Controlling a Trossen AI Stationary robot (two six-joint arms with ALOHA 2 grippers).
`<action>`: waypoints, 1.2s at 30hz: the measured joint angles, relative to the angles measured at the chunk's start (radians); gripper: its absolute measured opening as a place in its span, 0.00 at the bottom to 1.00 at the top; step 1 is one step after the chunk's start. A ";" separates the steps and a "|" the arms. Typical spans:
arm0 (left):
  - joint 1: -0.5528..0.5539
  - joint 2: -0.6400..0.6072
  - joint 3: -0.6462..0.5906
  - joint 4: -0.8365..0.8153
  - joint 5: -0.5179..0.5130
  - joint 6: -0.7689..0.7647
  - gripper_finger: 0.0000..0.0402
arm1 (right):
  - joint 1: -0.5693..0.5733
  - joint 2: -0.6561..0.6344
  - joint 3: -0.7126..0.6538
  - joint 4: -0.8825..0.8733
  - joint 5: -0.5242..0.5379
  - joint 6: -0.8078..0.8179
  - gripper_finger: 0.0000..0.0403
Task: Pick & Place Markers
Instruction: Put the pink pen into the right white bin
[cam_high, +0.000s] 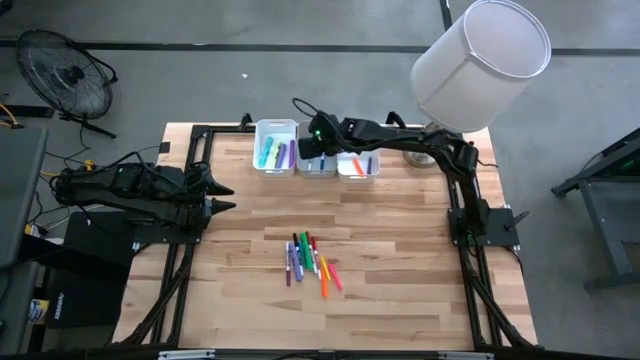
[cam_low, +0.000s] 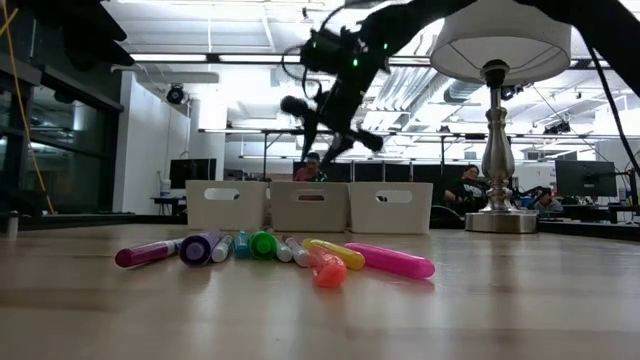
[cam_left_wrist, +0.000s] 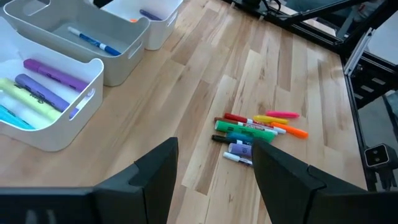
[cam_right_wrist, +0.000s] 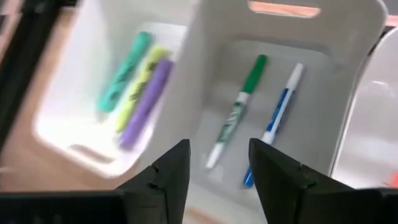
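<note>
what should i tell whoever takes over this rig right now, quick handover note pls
Right gripper: open, empty, above the middle bin, which holds a green marker and a blue marker.
Left gripper: open, empty, waiting at the table's left side.
Done: highlighters in the left bin; at least one marker in the right bin.
Left: the pile of markers on the table's middle, to be sorted into the bins.
</note>
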 joint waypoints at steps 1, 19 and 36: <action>0.000 0.000 0.000 0.001 0.000 0.000 0.50 | 0.009 -0.012 0.000 -0.002 0.000 -0.006 0.37; 0.000 0.000 0.000 0.012 -0.005 0.016 0.50 | 0.347 -0.156 0.000 -0.247 0.023 -0.014 0.37; 0.000 0.000 0.000 0.110 -0.007 -0.087 0.50 | 0.735 -0.155 0.000 -0.480 0.072 0.266 0.37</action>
